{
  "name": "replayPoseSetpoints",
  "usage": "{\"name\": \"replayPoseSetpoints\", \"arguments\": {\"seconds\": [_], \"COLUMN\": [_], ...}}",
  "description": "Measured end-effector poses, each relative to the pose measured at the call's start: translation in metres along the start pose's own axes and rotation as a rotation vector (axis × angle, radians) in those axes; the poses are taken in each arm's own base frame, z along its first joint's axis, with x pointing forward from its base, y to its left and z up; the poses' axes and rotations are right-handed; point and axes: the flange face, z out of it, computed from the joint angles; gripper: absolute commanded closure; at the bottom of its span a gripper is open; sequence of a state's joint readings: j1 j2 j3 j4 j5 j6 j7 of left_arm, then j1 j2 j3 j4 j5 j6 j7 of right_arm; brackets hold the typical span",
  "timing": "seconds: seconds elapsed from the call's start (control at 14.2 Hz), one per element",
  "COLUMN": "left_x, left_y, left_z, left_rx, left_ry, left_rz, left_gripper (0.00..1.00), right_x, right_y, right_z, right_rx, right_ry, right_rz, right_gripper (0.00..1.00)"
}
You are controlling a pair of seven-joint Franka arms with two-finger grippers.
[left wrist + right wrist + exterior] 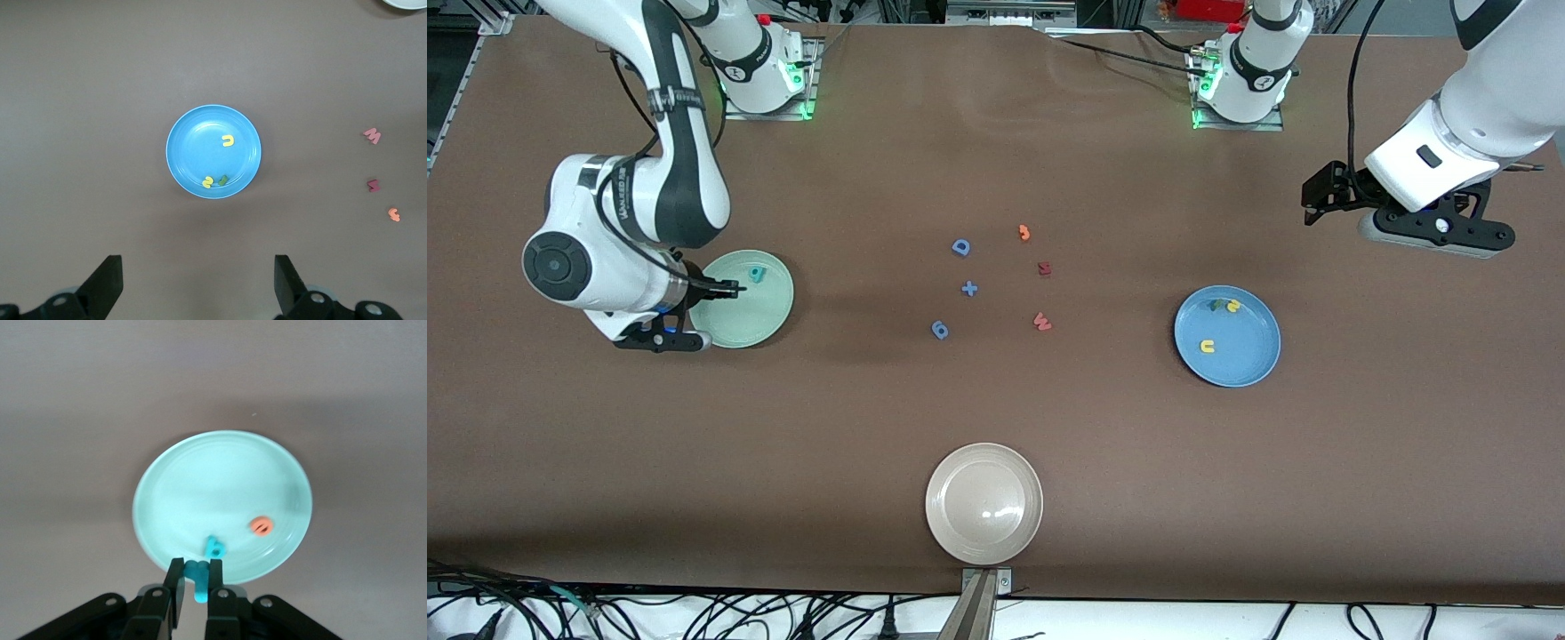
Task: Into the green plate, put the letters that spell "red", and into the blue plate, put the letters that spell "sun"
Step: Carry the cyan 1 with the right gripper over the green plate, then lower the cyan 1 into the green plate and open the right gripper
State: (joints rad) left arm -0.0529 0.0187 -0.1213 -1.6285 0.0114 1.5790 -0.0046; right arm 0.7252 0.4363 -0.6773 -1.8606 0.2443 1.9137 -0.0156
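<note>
1. While the right gripper hangs over the rim of the green plate, its jaws are clamped on a teal letter – the coming move turns on this: the piece sits directly above the plate's edge, so it likely has only to be carried a little inward over the plate before letting go
2. That green plate lies toward the right arm's end of the table and already holds 2 pieces – a teal letter and, seen from the right wrist, an orange letter; with the held one, that would make the 3 for "red"
3. Toward the left arm's end, the blue plate holds a yellow "u", a yellow "s" and a green "n" close beside it, so "sun" looks finished
4. Above the table at its own end, the left gripper waits with its jaws spread wide and nothing between them, away from the blue plate
5. Held teal letter: it lies flat between the fingertips – the stem points back between the fingers, away from the plate, but it should fall clear when released
</note>
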Motion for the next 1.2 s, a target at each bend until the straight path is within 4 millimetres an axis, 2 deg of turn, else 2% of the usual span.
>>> {"name": "replayPoseSetpoints", "arguments": {"seconds": [0.28,0.42,0.64,0.71,0.78,0.92,1.2], "left_x": [0.0,0.0,0.0,0.0,0.0,0.0,0.0], "left_y": [0.0,0.0,0.0,0.0,0.0,0.0,0.0], "left_z": [0.0,0.0,0.0,0.0,0.0,0.0,0.0], "left_rx": [0.0,0.0,0.0,0.0,0.0,0.0,0.0], "left_ry": [0.0,0.0,0.0,0.0,0.0,0.0,0.0], "left_rz": [0.0,0.0,0.0,0.0,0.0,0.0,0.0], "left_gripper": [0.0,0.0,0.0,0.0,0.0,0.0,0.0], "right_x": [0.014,0.02,0.024,0.025,0.025,0.025,0.025], "right_y": [-0.008,-0.009,-0.008,-0.009,-0.011,-0.014,-0.014], "right_z": [0.064,0.08,0.095,0.099,0.102,0.106,0.107], "right_rx": [-0.015,-0.013,-0.028,-0.019,-0.008,-0.004,-0.003], "right_ry": [-0.032,-0.032,-0.029,-0.033,-0.036,-0.042,-0.043], "right_rz": [0.011,0.015,0.022,0.027,0.031,0.032,0.033], "right_gripper": [1.0,1.0,1.0,0.95,0.8,0.3,0.14]}}
